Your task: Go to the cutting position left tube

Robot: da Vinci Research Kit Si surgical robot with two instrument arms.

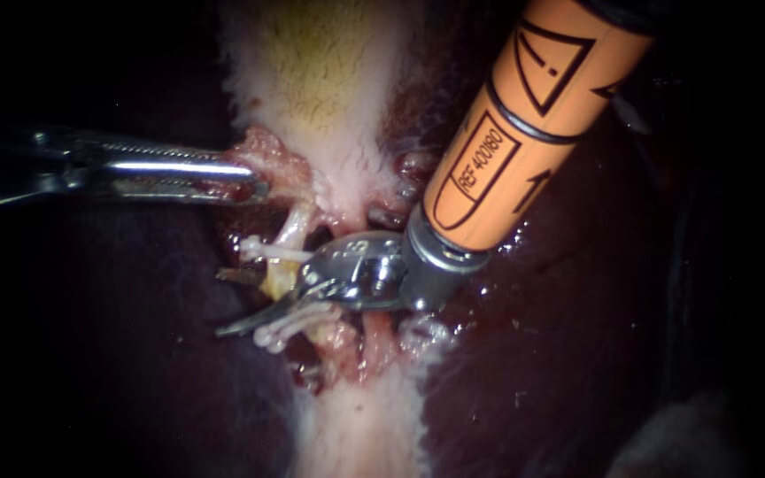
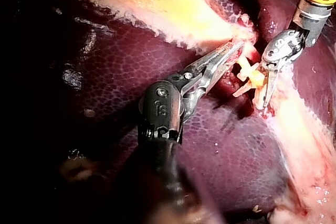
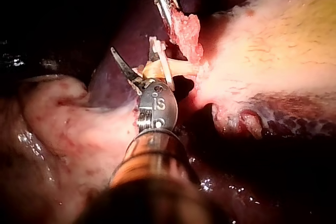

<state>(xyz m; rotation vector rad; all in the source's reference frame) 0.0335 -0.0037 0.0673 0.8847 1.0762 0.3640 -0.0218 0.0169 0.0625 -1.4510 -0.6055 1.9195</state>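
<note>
- Your right instrument [image 1: 269, 305], nearest, holds its jaws apart at the left tube [image 1: 289, 232].
- That tube runs steeply up toward the gallbladder [image 1: 320, 80], between white clips [image 1: 267, 250].
- Your left instrument [image 1: 250, 181] clamps tissue [image 1: 267, 159].

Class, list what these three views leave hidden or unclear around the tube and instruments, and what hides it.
1. Endoscope view: the left instrument has its jaw tips buried in the tissue it grips.
2. Endoscope view: the right instrument has its far blade mostly behind the tube.
3. Right wrist view: the left instrument's shaft is cut off by the edge.
4. Left wrist view: the right instrument's shaft is mostly cut off by the edge.
</note>
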